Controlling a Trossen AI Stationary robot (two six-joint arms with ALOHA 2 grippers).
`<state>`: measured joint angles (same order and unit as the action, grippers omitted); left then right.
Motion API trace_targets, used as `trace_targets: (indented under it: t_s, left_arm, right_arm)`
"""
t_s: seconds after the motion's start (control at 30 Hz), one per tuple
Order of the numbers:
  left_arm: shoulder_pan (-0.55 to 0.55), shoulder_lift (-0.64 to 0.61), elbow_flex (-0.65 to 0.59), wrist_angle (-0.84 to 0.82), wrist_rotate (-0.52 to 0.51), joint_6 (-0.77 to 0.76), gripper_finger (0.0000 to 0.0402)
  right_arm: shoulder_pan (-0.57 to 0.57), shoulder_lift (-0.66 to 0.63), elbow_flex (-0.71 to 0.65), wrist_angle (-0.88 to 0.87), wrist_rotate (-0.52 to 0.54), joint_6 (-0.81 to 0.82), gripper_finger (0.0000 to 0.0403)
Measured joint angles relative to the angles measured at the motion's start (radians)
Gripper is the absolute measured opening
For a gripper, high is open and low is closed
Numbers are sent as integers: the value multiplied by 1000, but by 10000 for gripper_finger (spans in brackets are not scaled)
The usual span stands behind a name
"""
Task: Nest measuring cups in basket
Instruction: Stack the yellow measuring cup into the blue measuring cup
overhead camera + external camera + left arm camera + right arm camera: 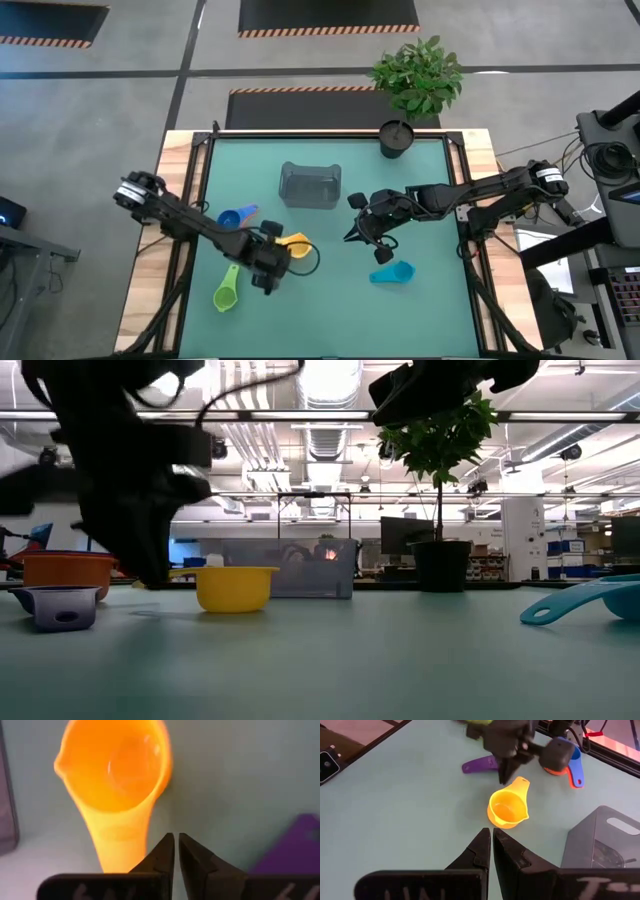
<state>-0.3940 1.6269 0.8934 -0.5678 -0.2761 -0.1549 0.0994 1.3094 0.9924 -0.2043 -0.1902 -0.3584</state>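
Left gripper (176, 845) (closed, apparently empty) beside yellow cup's (117, 775) handle.

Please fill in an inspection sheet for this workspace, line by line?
Surface: green mat on a wooden table, dry and flat.
Job's things: grey basket upright, no cup seen in it; yellow cup, blue cup, green cup, cyan cup and purple cup lie loose on the mat; an orange cup shows in the low view.
Clutter: potted plant at the mat's far edge.
Grippers: left pincer shut, empty, beside the yellow cup's handle; right pincer shut, empty, above the mat.
Cables: loop by the left wrist.
Surroundings: striped floor mats; no person seen.
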Motion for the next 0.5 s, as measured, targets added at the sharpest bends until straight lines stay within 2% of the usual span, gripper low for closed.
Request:
trace_targets:
  t_s: [0.1, 0.23, 0.3, 0.5]
  left_arm:
    - [24, 11, -11, 3, -36, 23, 11]
    - [56, 10, -10, -28, -227, 30, 2]
    - [68, 6, 0, -57, -283, 17, 2]
    - [60, -2, 36, -41, -317, -51, 0]
  right_arm:
    - [0, 0, 0, 0, 0, 0, 9]
    - [0, 0, 0, 0, 0, 0, 9]
    - [0, 0, 0, 0, 0, 0, 9]
    - [0, 2, 0, 1, 0, 0, 9]
